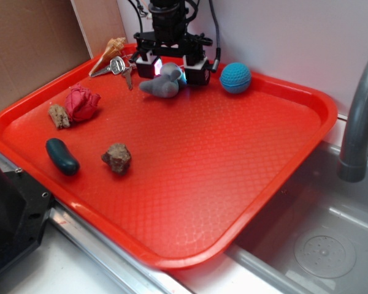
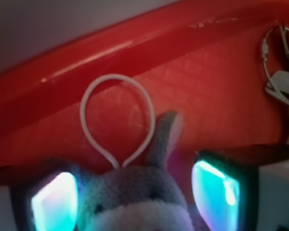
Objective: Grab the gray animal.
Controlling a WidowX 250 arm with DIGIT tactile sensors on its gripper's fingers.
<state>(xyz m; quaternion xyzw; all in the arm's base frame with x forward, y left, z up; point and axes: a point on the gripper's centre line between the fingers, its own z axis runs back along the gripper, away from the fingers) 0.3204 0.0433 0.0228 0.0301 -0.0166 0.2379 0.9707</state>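
One gray animal [image 1: 162, 82] was seen at the tray's [image 1: 245, 202] twelve o'clock edge, flanked by the gripper [image 1: 172, 68], spread apart; one ball [image 1: 235, 78] sat nearby, open room below.

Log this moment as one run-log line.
phase: grasping | gripper: jaws either side of gray animal, contact unclear | toy on red tray | cord loop free
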